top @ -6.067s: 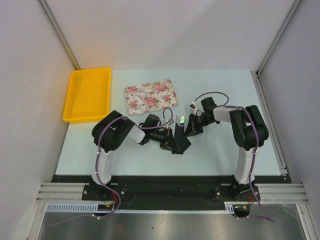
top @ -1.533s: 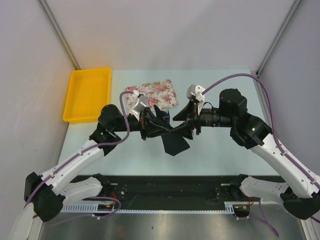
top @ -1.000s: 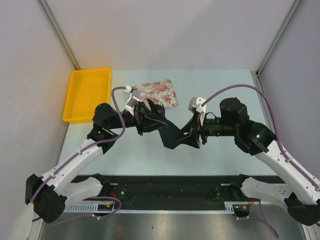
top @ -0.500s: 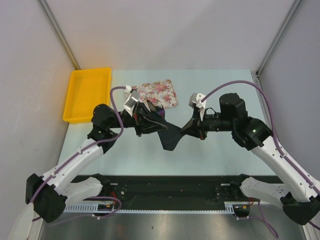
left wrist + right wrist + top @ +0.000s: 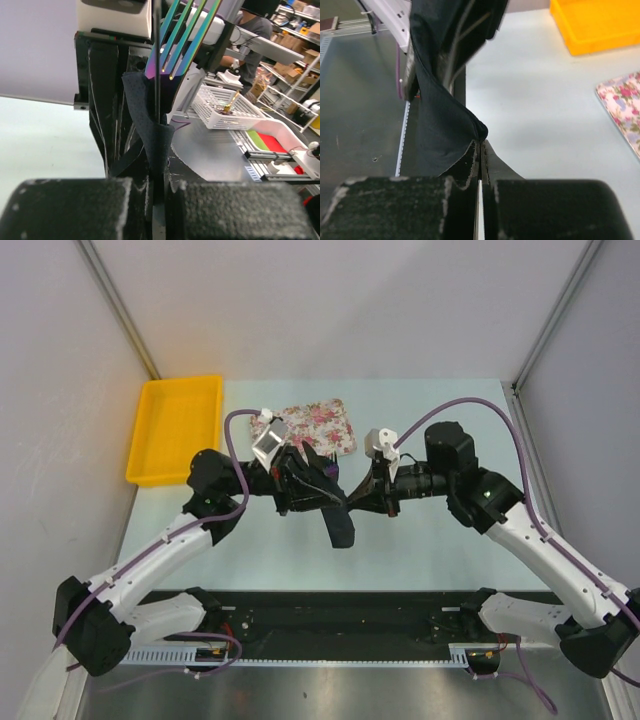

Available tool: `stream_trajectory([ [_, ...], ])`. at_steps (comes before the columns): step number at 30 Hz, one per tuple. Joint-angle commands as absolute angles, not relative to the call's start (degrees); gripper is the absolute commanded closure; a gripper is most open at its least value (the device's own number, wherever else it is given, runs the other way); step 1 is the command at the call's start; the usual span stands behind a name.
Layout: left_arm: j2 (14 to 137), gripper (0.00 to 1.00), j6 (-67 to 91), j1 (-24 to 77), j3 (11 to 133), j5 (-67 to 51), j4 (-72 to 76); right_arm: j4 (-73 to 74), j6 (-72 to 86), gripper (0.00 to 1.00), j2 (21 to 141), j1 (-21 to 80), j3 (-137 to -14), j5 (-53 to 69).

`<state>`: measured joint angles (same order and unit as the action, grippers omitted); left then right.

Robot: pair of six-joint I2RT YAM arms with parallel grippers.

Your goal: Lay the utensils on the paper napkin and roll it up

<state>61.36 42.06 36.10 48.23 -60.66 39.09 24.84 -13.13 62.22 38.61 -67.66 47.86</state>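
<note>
My left claw [image 5: 159, 196] was clamped on the paper napkin [image 5: 150, 117], and the fork [image 5: 176, 42] ran inside that fold. The fork's shank went down between my pads, and its tines stuck out past the sheet, crosswise to the claw's own reach. My right claw [image 5: 480, 197] was pinched together on a far edge of the same napkin, with the sheet drawn into a sharp crease at the nip. Both claws faced each other above the middle of the counter [image 5: 440, 540]. The napkin stretched between them and a loose point of it hung down toward the near edge. I could not tell whether that point touched the counter.

I judged the coming wrap turned on the fork's long axis, which lay roughly across the line from my left claw toward my right. The left claw was the nearer one to the metal, and the right had paper only.

The napkin was thin, matte and black with a fine dimpled texture, and limp enough to buckle. The fork was hard, slim metal with a rainbow sheen. A thin dark line beside the tines may have been a second utensil, but I could not tell. The floral tray [image 5: 325, 425] lay just behind the left claw and the yellow bin [image 5: 175, 430] well off to the left.
</note>
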Motion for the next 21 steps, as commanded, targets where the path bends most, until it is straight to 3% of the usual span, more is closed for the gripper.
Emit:
stream_trajectory([
  [1, 61.3, 1.0, 46.1, 39.0, 52.8, -61.8, 47.5, 19.3, -14.7, 1.0, 63.4, 40.9, -65.7, 47.3],
  [10, 62.5, 1.0, 46.1, 39.6, 53.1, -60.6, 46.9, 13.9, -13.1, 1.0, 63.5, 43.8, -63.5, 45.4],
  [14, 62.4, 1.0, 45.9, 37.4, 52.0, -59.0, 45.2, 14.4, -13.1, 1.0, 62.1, 42.5, -63.1, 38.4],
  [17, 62.4, 1.0, 42.1, 35.0, 52.1, -54.9, 39.7, 15.4, -9.7, 0.74, 62.0, 40.5, -64.3, 28.4],
  [18, 62.4, 1.0, 40.1, 34.2, 53.4, -52.6, 31.5, 16.0, -8.4, 0.63, 62.0, 39.6, -65.0, 25.9],
  [21, 62.4, 1.0, 34.6, 31.1, 54.8, -45.4, 24.7, 19.6, -2.6, 0.47, 62.1, 35.5, -68.3, 20.0],
])
